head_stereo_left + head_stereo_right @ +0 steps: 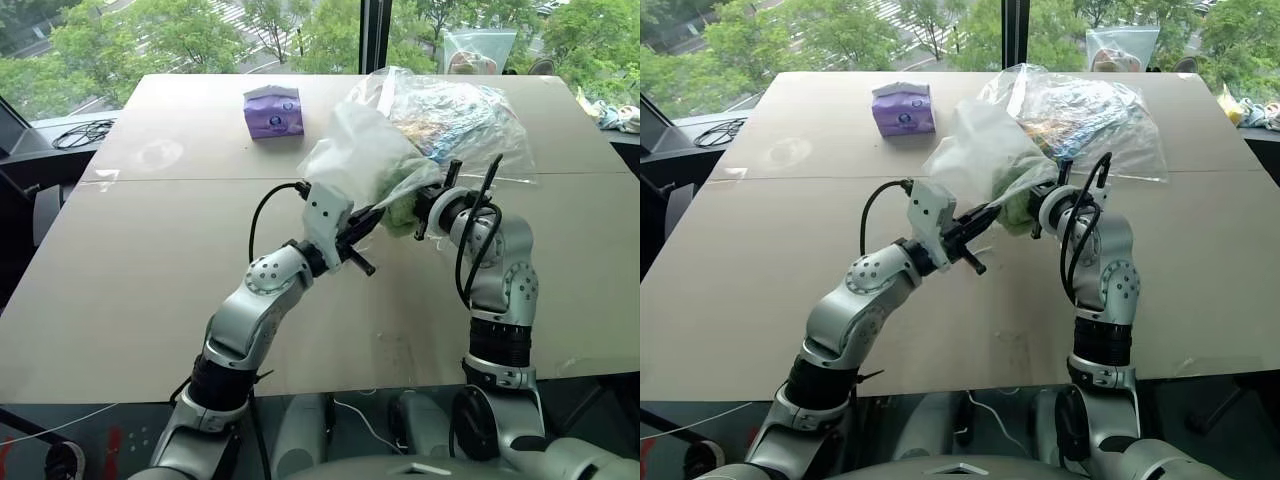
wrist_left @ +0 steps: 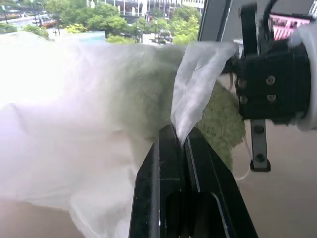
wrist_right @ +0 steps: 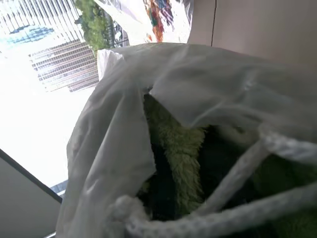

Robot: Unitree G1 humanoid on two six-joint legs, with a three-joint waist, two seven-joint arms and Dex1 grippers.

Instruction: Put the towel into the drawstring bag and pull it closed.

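Note:
The white drawstring bag (image 1: 362,150) hangs lifted over the middle of the table, its mouth facing me. My left gripper (image 1: 378,218) is shut on the edge of the bag's mouth; in the left wrist view the fabric (image 2: 198,84) rises pinched between its fingertips (image 2: 171,144). The light green towel (image 1: 405,207) sits in the mouth, partly inside the bag. My right gripper (image 1: 424,206) reaches into the mouth from the right and is opening slightly at the towel (image 3: 181,158). A white cord (image 3: 237,173) crosses in front of the towel.
A purple tissue pack (image 1: 273,110) stands at the back left of the table (image 1: 150,280). A clear plastic bag of colourful items (image 1: 475,115) lies right behind the drawstring bag. Black cable (image 1: 80,132) lies off the table's left edge.

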